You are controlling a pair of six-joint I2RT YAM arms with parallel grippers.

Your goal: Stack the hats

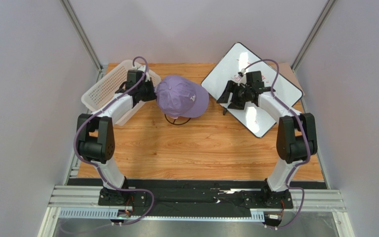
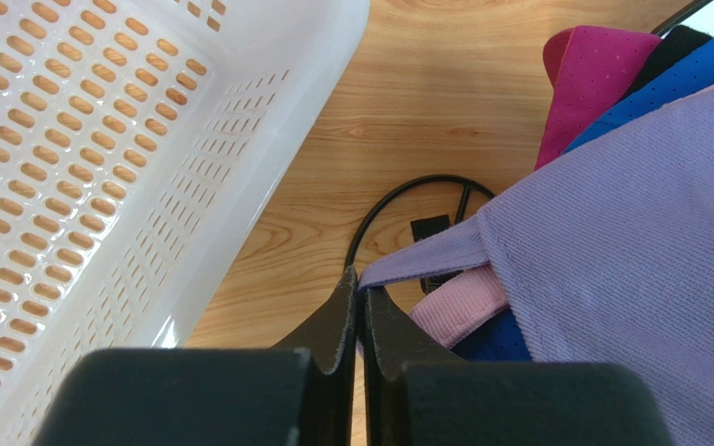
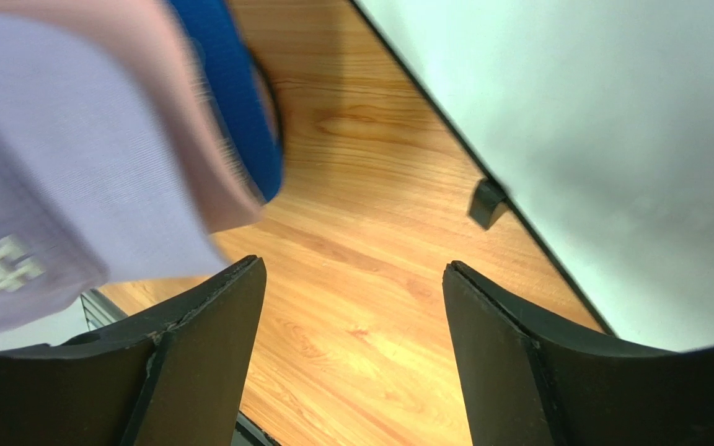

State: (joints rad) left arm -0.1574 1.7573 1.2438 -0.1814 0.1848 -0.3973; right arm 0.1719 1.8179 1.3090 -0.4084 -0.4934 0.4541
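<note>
The hats sit stacked over a black wire stand (image 1: 175, 120), with the lavender hat (image 1: 181, 96) on top. In the left wrist view, magenta (image 2: 584, 84), black (image 2: 673, 45), blue (image 2: 682, 79) and pink (image 2: 458, 308) layers peek out from under the lavender hat (image 2: 631, 232). My left gripper (image 2: 361, 279) is shut on the lavender hat's rear edge, at the stack's left side (image 1: 152, 93). My right gripper (image 3: 351, 279) is open and holds nothing, just right of the brims (image 1: 224, 98). Lavender (image 3: 72, 186), pink (image 3: 184, 111) and blue (image 3: 235, 93) brims overlap at its upper left.
A white mesh basket (image 1: 105, 89) (image 2: 100, 167) lies at the back left, close beside my left gripper. A whiteboard (image 1: 265, 106) lies tilted at the back right, under my right arm (image 3: 593, 139). Bare wooden table (image 1: 201, 148) fills the near half.
</note>
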